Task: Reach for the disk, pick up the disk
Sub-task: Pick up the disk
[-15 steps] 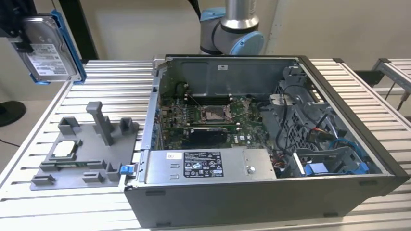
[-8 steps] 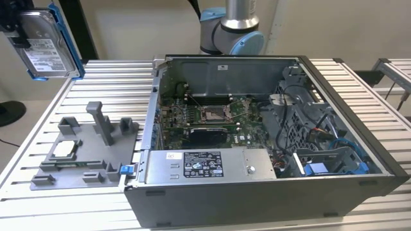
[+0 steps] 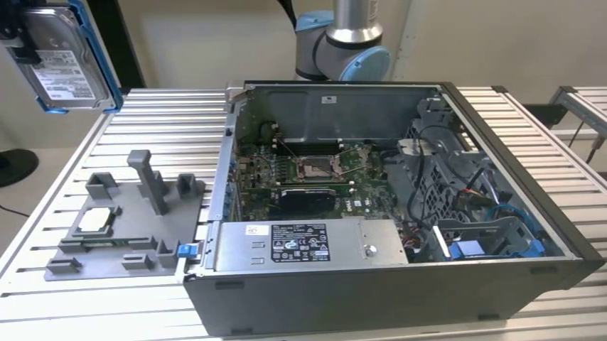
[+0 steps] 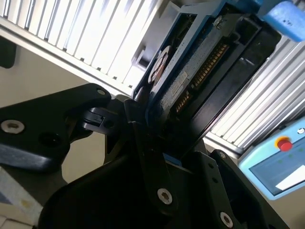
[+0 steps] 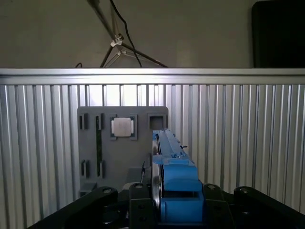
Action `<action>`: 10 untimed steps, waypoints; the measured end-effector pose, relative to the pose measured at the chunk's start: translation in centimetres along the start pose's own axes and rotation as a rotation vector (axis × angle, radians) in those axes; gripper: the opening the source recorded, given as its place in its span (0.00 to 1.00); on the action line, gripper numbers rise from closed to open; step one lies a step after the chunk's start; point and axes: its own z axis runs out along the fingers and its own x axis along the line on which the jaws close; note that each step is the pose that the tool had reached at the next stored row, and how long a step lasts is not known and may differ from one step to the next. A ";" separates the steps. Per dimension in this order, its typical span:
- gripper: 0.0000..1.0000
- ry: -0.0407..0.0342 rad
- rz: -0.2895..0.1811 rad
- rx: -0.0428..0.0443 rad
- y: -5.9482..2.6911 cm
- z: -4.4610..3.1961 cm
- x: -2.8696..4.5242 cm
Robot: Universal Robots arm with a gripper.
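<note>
The disk (image 3: 67,60), a silver-grey drive with a white label and a bright blue frame, hangs upright in the air high above the table's far corner on the exterior view's left. My gripper (image 3: 13,39) is shut on it from the side, at the picture's edge. The first wrist view shows the disk (image 5: 172,176) edge-on between the black fingers (image 5: 138,210), with the gripper (image 5: 174,207) closed around its blue frame. Its dark circuit-board underside (image 4: 190,76) faces the second wrist view, clamped in the gripper (image 4: 152,131).
An open computer case (image 3: 493,163) with a grey power-supply box (image 3: 303,245) stands on the slatted aluminium table (image 3: 161,121). A grey fixture plate (image 3: 124,234) holding a small square chip (image 3: 98,220) lies on the exterior view's left, below the disk. The arm's base (image 3: 342,35) stands behind the case.
</note>
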 end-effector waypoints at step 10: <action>0.00 0.0000 0.000 0.0000 -0.01 -1.19 -0.05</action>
